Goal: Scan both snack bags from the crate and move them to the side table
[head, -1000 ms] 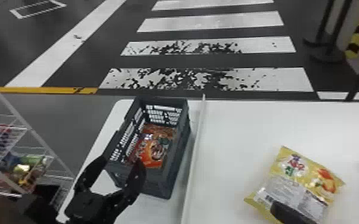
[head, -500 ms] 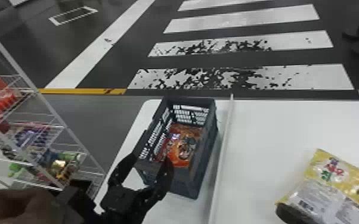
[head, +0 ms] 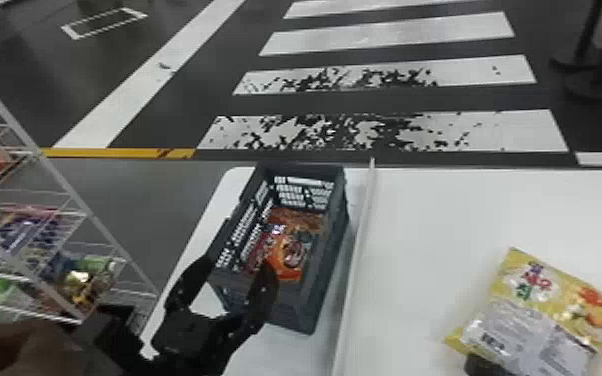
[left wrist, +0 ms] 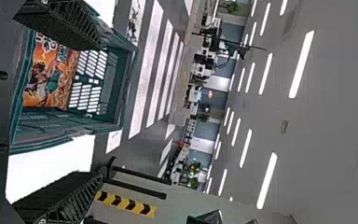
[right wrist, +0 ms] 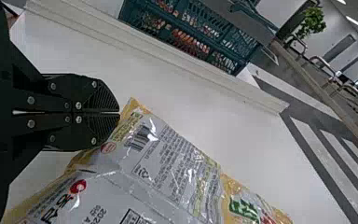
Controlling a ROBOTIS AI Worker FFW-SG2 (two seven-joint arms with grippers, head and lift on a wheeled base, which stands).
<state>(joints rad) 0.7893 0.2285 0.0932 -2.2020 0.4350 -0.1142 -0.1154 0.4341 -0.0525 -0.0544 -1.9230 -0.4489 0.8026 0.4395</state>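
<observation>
Orange snack bag [head: 292, 252]: inside crate [head: 332, 260], ahead of left gripper [head: 237, 266] and little to its right; long axis seems to follow crate's length | nearer arm: left, its fingers apart, holding nothing | right gripper [right wrist: 119, 112]: fingers together, beside yellow snack bag [head: 530, 320] on white table [head: 415, 225]; if its edge is pinched, I cannot tell

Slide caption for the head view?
Open left gripper near the crate with an orange snack bag inside; yellow bag right of the divider.
</observation>
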